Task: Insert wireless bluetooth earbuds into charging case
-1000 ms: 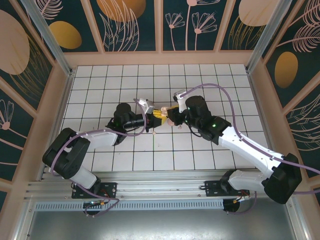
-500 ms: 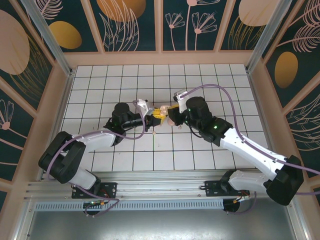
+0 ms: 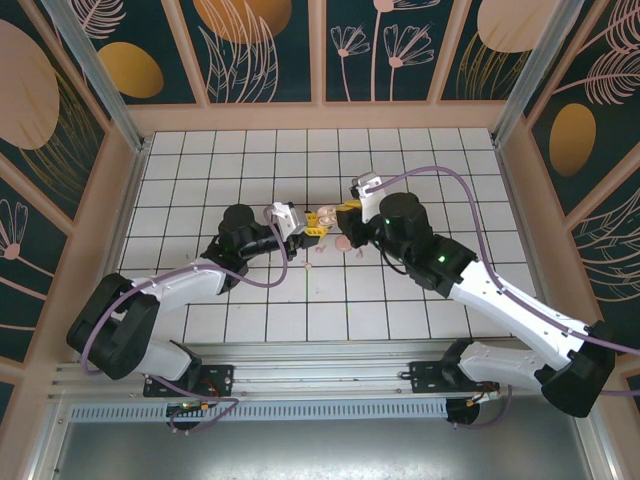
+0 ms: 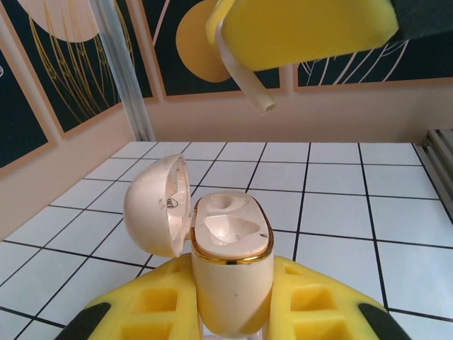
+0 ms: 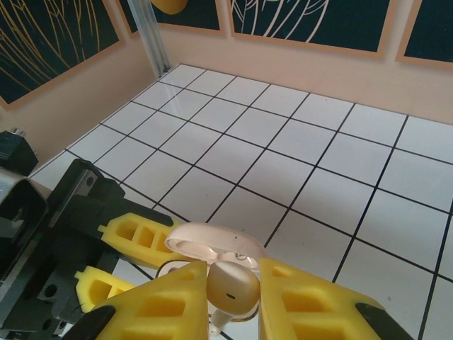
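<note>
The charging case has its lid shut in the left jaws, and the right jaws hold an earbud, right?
No. The charging case clamped in the left jaws has its lid open, as the left wrist view shows. The right jaws do hold an earbud.

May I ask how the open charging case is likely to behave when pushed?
The charging case looks glossy and rounded, so it may slip or twist in the left hand. Its open lid, hinged at one side, probably swings if bumped. Being small, it is likely light.
</note>
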You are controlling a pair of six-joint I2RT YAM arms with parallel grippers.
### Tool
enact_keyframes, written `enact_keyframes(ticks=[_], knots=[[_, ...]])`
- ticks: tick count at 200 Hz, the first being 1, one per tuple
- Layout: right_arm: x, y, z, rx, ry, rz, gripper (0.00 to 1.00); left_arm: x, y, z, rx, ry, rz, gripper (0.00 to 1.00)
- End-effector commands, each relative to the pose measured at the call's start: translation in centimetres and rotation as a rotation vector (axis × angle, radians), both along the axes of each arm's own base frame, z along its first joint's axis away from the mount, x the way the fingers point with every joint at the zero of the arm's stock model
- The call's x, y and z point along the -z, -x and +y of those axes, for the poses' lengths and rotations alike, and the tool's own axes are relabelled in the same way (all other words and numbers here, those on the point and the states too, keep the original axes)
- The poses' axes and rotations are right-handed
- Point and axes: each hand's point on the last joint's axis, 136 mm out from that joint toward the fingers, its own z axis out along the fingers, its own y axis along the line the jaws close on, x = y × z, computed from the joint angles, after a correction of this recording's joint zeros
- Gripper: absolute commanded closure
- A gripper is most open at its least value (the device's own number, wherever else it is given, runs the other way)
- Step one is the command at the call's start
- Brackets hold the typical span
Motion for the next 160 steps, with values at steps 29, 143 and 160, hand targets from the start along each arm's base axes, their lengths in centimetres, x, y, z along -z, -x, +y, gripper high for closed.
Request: enact_keyframes(ticks=[29,143,160], knots=[[-1.3,-0.5,0.7,0.001,-0.006,-0.045,0.79,-2.4,0.4,-0.1,0.011,0.037,-0.057,0.85],[-0.8,-0.8,1.6,-0.022,-0.004,-0.054,0.79,-4.3,1.2,-0.5,0.070,0.128,0.042,0.85],[-0.6,-0.8,1.7,-0.025,-0.002,-0.052,0.79,-4.6,1.2,-0.5,0.071,0.134,0.045,0.85]])
